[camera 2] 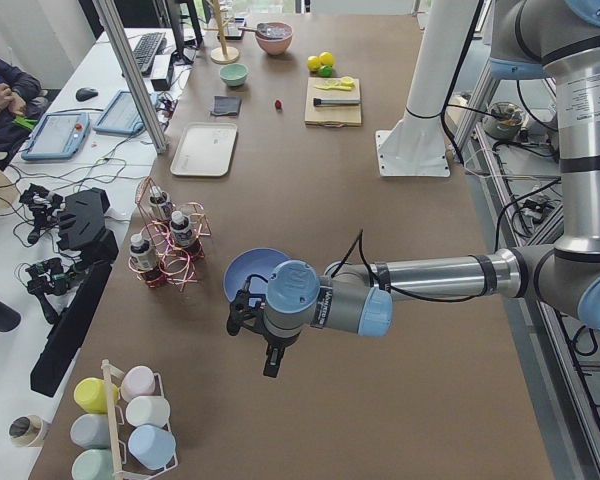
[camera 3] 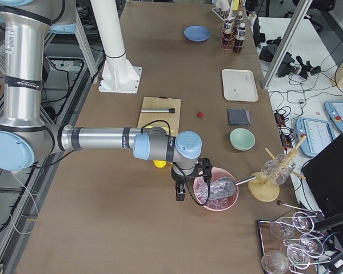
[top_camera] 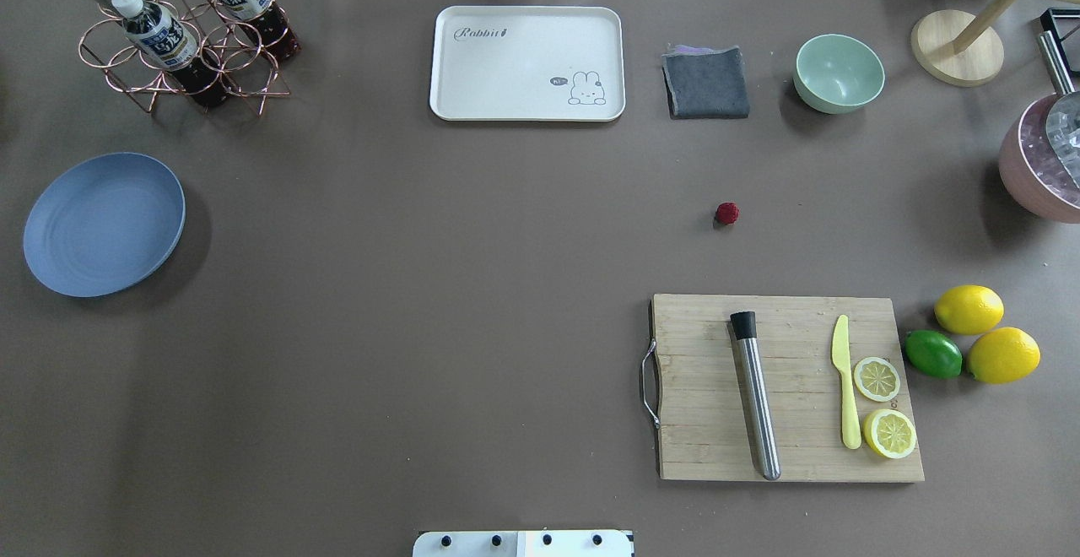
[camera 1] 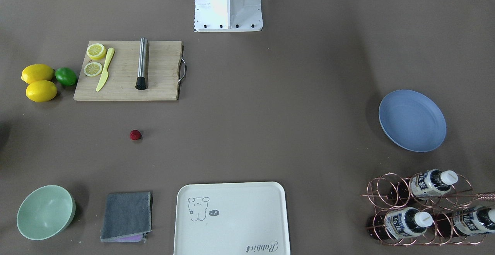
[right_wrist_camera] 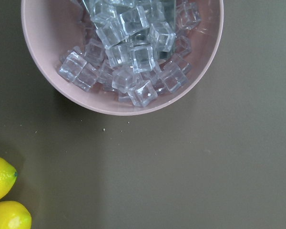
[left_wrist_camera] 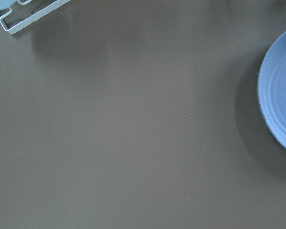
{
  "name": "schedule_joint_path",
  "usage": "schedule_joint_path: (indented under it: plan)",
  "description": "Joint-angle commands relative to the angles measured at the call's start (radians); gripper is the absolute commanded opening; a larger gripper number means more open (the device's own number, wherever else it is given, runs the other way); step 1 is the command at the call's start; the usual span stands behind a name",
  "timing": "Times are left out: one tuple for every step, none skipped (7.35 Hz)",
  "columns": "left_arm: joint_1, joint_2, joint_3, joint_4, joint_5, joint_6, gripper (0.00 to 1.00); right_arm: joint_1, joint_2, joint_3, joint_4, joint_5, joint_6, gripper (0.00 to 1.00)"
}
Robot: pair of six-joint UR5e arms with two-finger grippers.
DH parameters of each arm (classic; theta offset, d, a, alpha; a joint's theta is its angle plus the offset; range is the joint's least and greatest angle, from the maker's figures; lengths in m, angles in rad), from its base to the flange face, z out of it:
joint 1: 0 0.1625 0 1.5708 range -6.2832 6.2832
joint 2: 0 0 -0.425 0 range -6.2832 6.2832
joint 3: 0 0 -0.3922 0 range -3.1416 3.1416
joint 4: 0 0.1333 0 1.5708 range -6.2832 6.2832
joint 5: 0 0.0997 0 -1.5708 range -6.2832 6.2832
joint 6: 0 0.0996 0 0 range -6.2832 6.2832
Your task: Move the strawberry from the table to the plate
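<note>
**A:** Where is the berry, and how would it handle?

**B:** The tiny dark-red, bumpy strawberry [top_camera: 727,213] lies on the bare matte brown-grey worktop [top_camera: 422,287], in the robot's right half. It is between the pale wooden cutting board [top_camera: 700,329] and the folded grey cloth [top_camera: 706,83], and touches neither. The round, shallow blue plate [top_camera: 104,224] is well apart from it, over on the robot's left.

I'd judge the strawberry very light and apt to roll, being roundish. The bumps should give some purchase. I can't tell whether it is real fruit or a model, so I'd treat it as soft. I'd come straight down, close across its widest part near the worktop, and press gently.

**A:** And the jaws?

**B:** Both show only in the side views, so I cannot tell whether either pair is parted or closed. The left jaws hang well above the worktop, just beside the plate's rim. The right jaws hang beside the pink bowl of clear ice cubes [right_wrist_camera: 109,107] at the worktop's right end. Neither is near the strawberry.

**A:** Surface and surroundings?

**B:** The worktop is flat and dull, with no shine, so I'd expect little sliding. Nothing crowds the strawberry, and the mint-green bowl [top_camera: 839,73] and the cream rectangular tray [top_camera: 527,63] stand farther off. The carry to the plate looks unobstructed to me. The copper wire bottle rack [top_camera: 181,42] sits beyond the plate, not in the way.
</note>
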Motion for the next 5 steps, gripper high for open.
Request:
schedule_joint_path:
  plan:
    - [0.005, -0.077, 0.071, 0.006, -0.046, 0.013, 0.99, 0.0, 0.035, 0.005, 0.004, 0.057, -0.003, 1.0]
    - [0.005, -0.082, 0.058, -0.017, -0.065, -0.001, 0.99, 0.0, 0.043, 0.005, 0.057, 0.086, -0.004, 1.0]
    - [0.005, -0.102, 0.068, -0.04, -0.077, 0.002, 0.99, 0.0, 0.036, 0.006, 0.198, 0.085, -0.001, 1.0]
    - [0.008, -0.144, 0.096, -0.129, -0.077, -0.001, 0.99, 0.0, 0.03, 0.006, 0.299, 0.124, 0.009, 1.0]
    - [0.052, -0.216, 0.131, -0.141, -0.071, 0.001, 0.98, -0.008, 0.042, 0.011, 0.311, 0.131, 0.066, 1.0]
